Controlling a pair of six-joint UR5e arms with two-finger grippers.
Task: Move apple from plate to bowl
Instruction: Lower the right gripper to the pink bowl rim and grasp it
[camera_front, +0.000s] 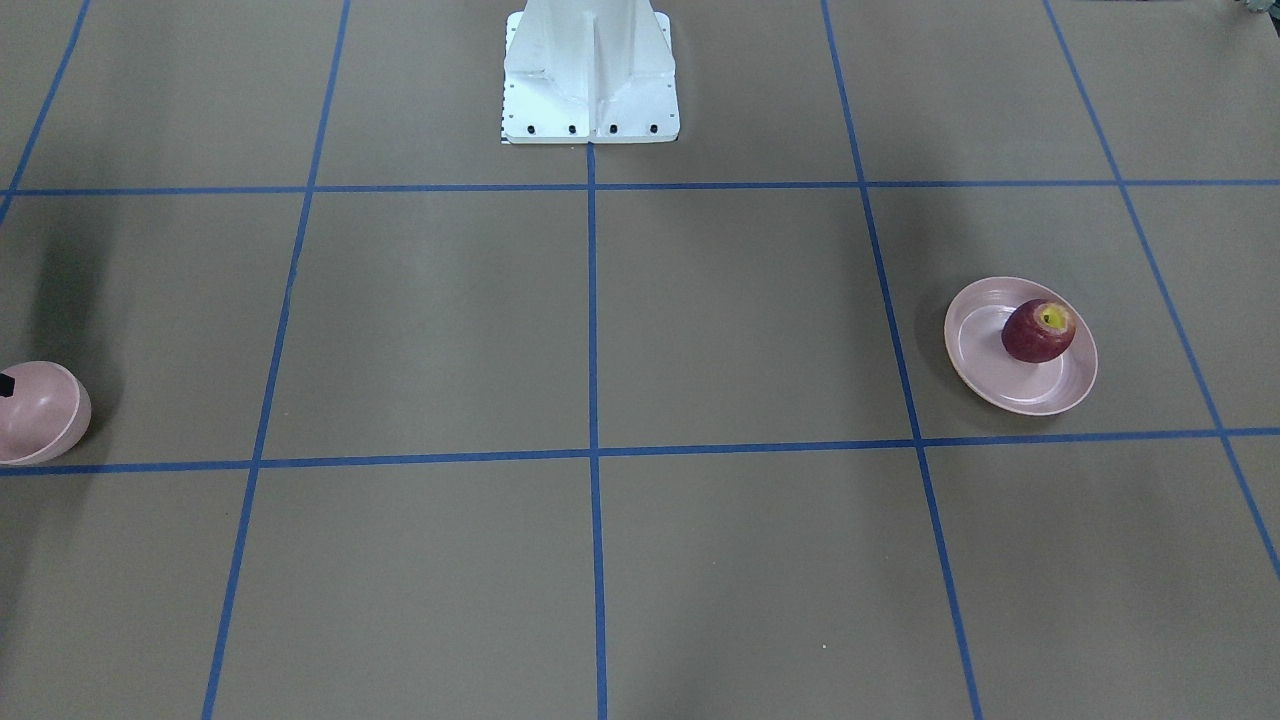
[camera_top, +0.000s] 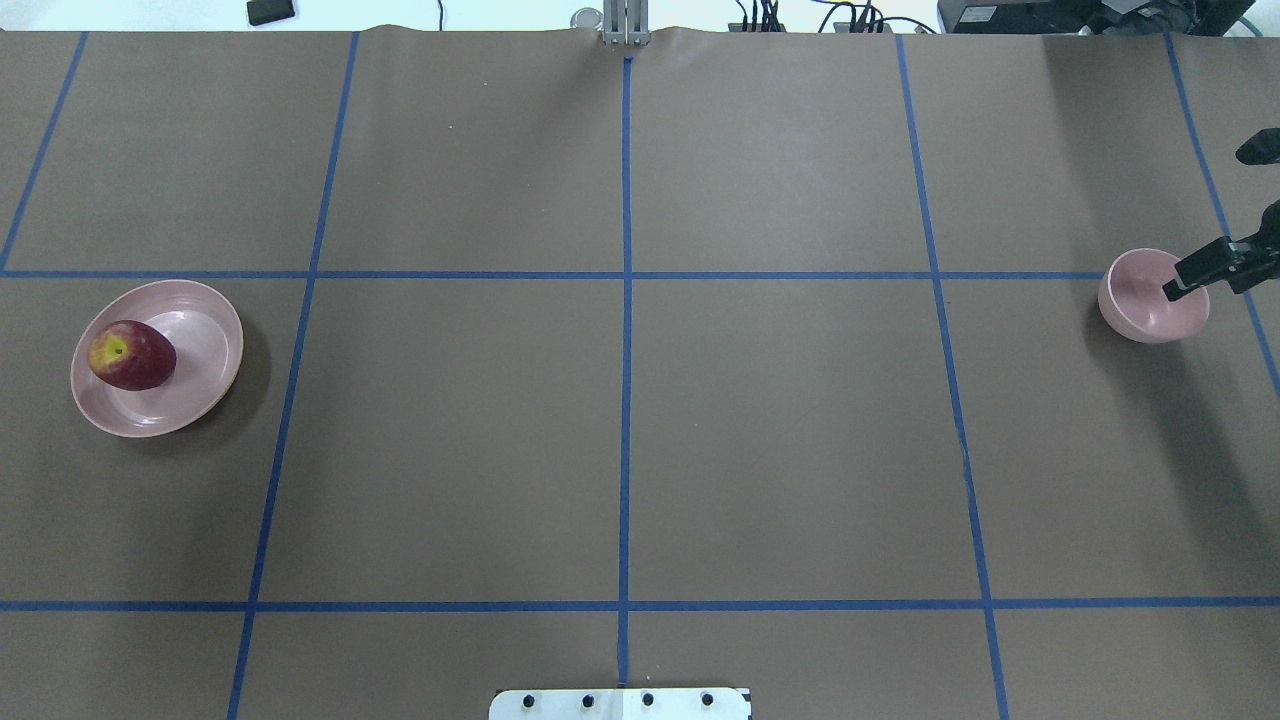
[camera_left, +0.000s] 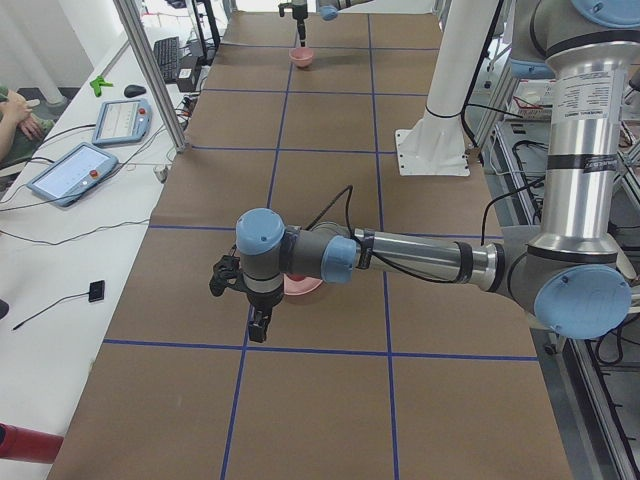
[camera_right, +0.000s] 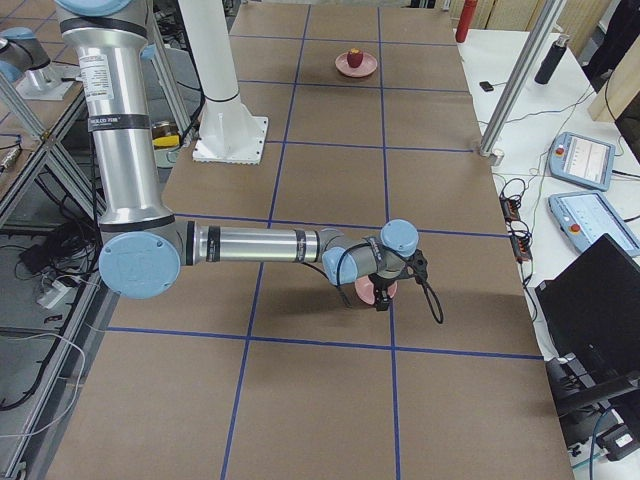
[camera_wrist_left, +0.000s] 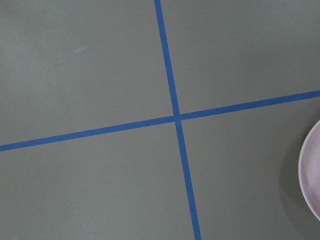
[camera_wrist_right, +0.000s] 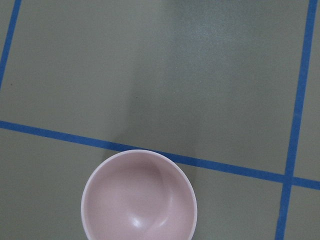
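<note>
The dark red apple (camera_top: 130, 355) lies on the wide pink plate (camera_top: 205, 345) at the table's left end; both also show in the front view, the apple (camera_front: 1038, 330) on the plate (camera_front: 985, 345). The small pink bowl (camera_top: 1140, 300) stands empty at the right end and fills the bottom of the right wrist view (camera_wrist_right: 139, 200). My right gripper (camera_top: 1175, 288) hangs over the bowl, mostly cut off by the view's edge, so I cannot tell if it is open or shut. My left gripper (camera_left: 256, 322) hangs beside the plate (camera_left: 305, 288), seen only in the left side view, so I cannot tell its state.
The brown table is marked with a blue tape grid (camera_top: 627, 275). The robot's white base (camera_front: 590, 75) stands at the middle of the near edge. Operator tablets (camera_left: 80, 170) lie on a side bench beyond the table's far edge.
</note>
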